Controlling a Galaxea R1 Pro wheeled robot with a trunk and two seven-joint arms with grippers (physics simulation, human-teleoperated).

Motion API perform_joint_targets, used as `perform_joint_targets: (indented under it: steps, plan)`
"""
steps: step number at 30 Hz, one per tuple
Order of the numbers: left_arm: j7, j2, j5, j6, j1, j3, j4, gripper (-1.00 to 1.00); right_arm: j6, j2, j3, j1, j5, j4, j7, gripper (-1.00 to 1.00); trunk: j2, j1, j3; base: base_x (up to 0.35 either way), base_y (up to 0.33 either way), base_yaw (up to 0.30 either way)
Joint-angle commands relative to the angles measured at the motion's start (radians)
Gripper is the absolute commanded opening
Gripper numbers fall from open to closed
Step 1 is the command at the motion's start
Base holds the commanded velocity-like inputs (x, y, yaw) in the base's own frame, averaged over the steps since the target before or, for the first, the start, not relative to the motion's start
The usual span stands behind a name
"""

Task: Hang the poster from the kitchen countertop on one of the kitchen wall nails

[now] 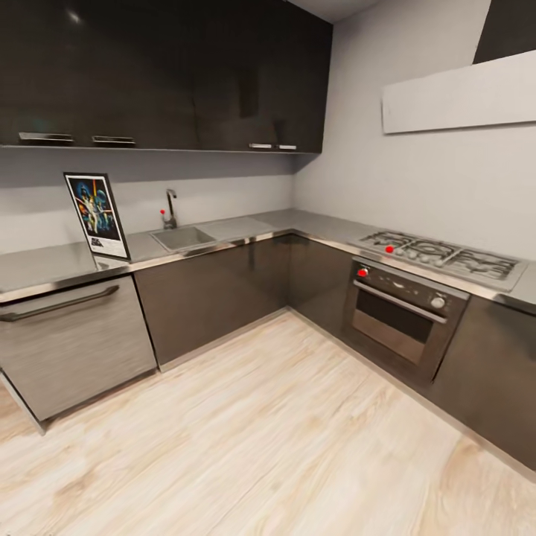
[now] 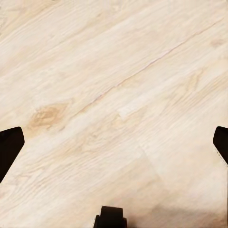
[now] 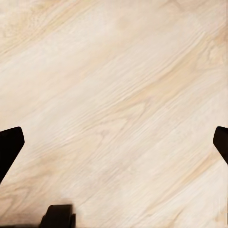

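- Left fingers (image 2: 10,147) apart, floor (image 2: 114,71) between them; we note right fingers (image 3: 9,149) likewise apart.
- Poster (image 1: 97,214) leans upright on surface (image 1: 45,264), beside sink (image 1: 182,237).

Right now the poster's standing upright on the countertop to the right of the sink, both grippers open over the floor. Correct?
Not quite. The poster stands to the left of the sink, as the head view shows. The rest holds: it stands upright on the countertop, and the left gripper and right gripper are open over the wooden floor.

right end effector (image 3: 114,142): fingers (image 3: 8,147) spread wide | below: pale wood floor (image 3: 118,80)
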Motion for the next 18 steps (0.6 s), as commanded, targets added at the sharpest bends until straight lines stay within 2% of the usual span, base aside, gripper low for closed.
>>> perform_joint_targets:
  steps: [1,10,18]
  plan:
    - [0.001,0.000,0.000,-0.001,0.001,0.001,-0.001,1.00,-0.003,0.000,0.001,-0.001,0.001,0.001,-0.001,1.00,0.000,0.001,-0.001,0.277,-0.220,0.285]
    - [0.001,0.000,0.000,-0.001,0.001,0.001,-0.001,1.00,-0.003,0.000,0.001,-0.001,0.001,0.001,0.000,1.00,0.000,0.001,-0.001,0.271,-0.226,0.291]
    - [0.001,-0.001,-0.002,0.000,0.000,0.000,-0.001,1.00,-0.003,0.000,0.001,-0.001,0.001,0.001,-0.001,1.00,0.000,0.001,-0.001,0.208,-0.277,0.293]
